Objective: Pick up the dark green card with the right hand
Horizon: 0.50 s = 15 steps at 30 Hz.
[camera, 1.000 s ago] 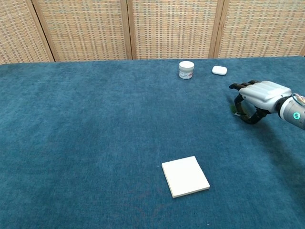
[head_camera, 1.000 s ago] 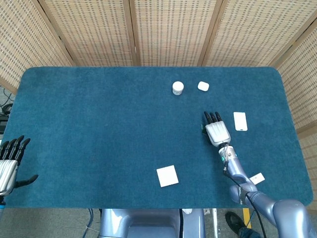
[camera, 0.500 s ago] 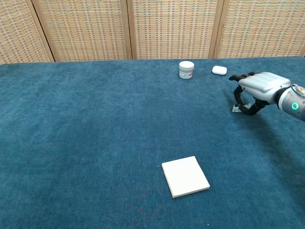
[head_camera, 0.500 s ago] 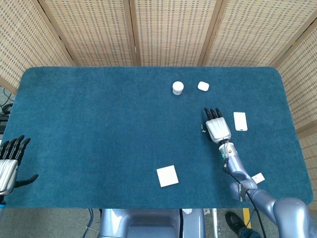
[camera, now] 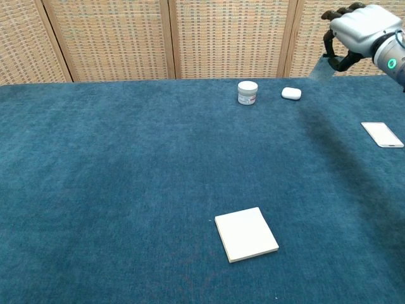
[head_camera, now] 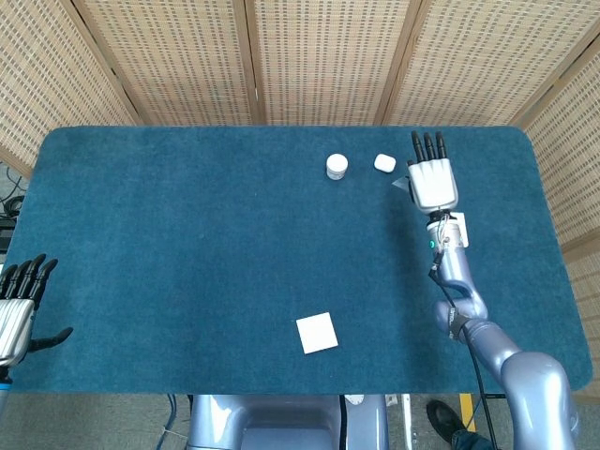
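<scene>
My right hand is raised well above the table, near the far right; the chest view shows it high at the top right. It pinches the dark green card under its curled fingers, and the card hangs down to the left of the palm. In the head view only a small corner of the card pokes out beside the hand. My left hand rests at the table's near left edge, fingers apart and holding nothing.
A white jar and a small white case stand at the back, close to the raised hand. A white flat card lies at the right. A white square pad lies near the front middle.
My right hand has lifted off the cloth and moved up and toward the far side, carrying the dark green card with it. The left hand has stayed put.
</scene>
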{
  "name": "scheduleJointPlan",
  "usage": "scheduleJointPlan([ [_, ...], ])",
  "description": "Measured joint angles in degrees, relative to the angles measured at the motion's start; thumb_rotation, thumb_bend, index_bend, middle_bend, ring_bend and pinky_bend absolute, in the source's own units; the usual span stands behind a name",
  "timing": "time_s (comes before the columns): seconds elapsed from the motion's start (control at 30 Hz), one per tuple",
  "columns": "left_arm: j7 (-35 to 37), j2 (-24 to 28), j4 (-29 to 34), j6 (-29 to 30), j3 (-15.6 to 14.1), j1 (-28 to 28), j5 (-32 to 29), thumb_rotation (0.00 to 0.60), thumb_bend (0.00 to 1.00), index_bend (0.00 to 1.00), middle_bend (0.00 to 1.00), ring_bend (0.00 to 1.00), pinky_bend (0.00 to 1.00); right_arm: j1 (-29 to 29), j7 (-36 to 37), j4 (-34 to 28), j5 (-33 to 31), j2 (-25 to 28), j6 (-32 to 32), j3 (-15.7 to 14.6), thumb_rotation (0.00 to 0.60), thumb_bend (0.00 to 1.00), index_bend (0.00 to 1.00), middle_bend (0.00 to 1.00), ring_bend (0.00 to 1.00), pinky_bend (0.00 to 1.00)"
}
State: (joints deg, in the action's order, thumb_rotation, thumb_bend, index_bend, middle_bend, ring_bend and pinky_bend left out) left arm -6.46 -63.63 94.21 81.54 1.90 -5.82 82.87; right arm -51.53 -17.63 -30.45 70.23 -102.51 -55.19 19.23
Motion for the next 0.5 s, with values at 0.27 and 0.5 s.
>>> scheduleJointPlan([
  [0.27,0.83,0.5,0.3,0.24,-0.31,0.1,0.73,0.6,0.0,0.0,0.0,0.0,0.0,3.57,4.67,-9.72,1.61,4.09,-6.37,-0.59,0.6,0.03,0.02,0.0,0.0,0.0],
  [0.5,2.22,1.51,0.88,0.69,-0.96,0.63,1.46,0.6,0.0,0.0,0.0,0.0,0.0,10.03,6.2,-30.62,1.56,12.75,-10.97,-1.48,0.6,0.0,0.0,0.0,0.0,0.0],
])
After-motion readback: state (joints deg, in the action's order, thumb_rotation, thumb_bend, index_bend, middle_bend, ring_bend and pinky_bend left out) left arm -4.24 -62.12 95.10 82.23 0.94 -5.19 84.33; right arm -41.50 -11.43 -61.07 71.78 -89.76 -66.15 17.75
